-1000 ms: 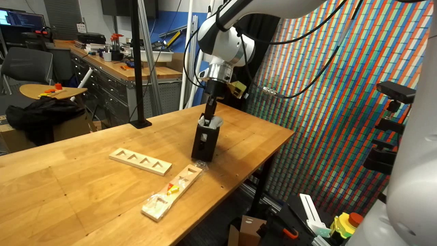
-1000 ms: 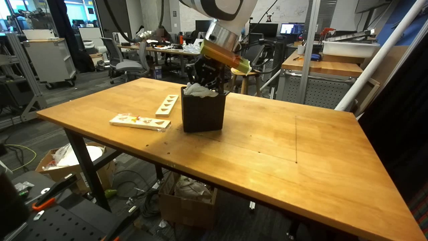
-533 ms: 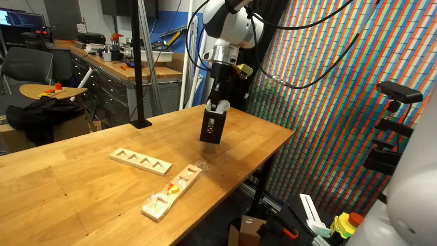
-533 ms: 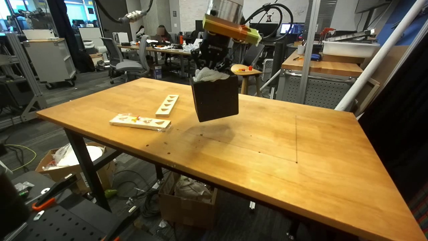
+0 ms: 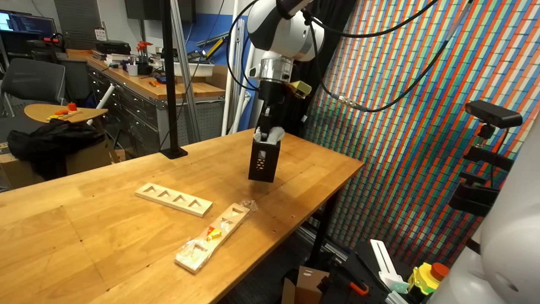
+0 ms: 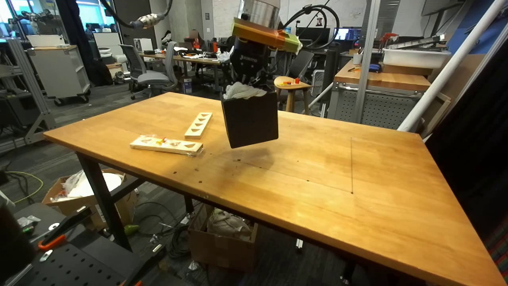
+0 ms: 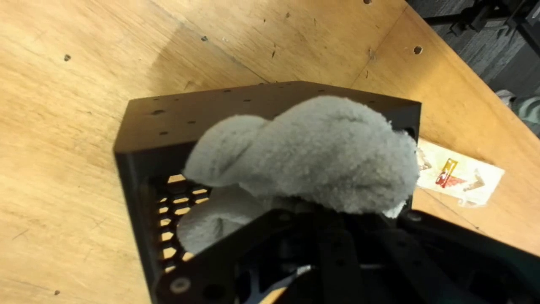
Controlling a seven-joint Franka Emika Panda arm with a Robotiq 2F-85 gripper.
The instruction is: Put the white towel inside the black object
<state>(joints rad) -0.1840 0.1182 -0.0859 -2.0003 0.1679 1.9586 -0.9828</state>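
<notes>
I judged the step in hand as release, insertion being largely done: the greyish-white fluffy towel lay inside the black open-topped box, bulging over its rim. The box hung tilted above the brown wooden desk. The black pincer was pinching. Next move called for: lower, then free it. Counted: one towel, one box, two pale wooden strips with triangular holes, one plastic-wrapped.
</notes>
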